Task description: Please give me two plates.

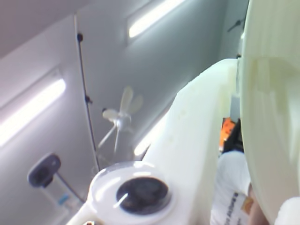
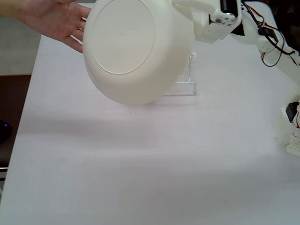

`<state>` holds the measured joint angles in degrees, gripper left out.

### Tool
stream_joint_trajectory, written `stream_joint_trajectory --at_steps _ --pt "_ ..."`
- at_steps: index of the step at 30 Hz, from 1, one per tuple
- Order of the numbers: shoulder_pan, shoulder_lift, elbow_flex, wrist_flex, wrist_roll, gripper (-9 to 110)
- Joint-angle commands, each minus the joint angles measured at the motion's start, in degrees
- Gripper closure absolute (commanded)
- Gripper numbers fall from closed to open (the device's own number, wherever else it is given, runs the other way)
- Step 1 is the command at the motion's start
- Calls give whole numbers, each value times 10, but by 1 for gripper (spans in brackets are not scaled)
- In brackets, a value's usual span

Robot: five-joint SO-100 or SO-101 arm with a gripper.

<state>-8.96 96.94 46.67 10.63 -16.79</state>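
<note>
The cream-white plate hangs tilted high above the white table, its flat round base facing the fixed camera. My gripper is shut on its upper right rim; the fingertips are out of the fixed camera's view, above its top edge. In the wrist view the plate fills the right edge, next to my white finger, with my gripper clamped on the rim. The light blue plate is out of view.
A person's open hand reaches in at the top left, just left of the plate. A clear acrylic stand sits on the table behind the plate. My arm runs down the right side. The wrist view looks up at ceiling lights and a fan.
</note>
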Motion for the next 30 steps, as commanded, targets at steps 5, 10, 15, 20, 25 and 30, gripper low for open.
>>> stream_joint_trajectory --at_steps 5,10,15,20,25,30 --pt "10 11 -8 -20 8 102" --pt "10 11 -6 -20 9 102" --pt "11 11 -5 -20 8 102" --pt "13 13 2 -20 9 102" --pt "19 26 30 -18 1 93" --pt "41 48 41 110 -11 52"
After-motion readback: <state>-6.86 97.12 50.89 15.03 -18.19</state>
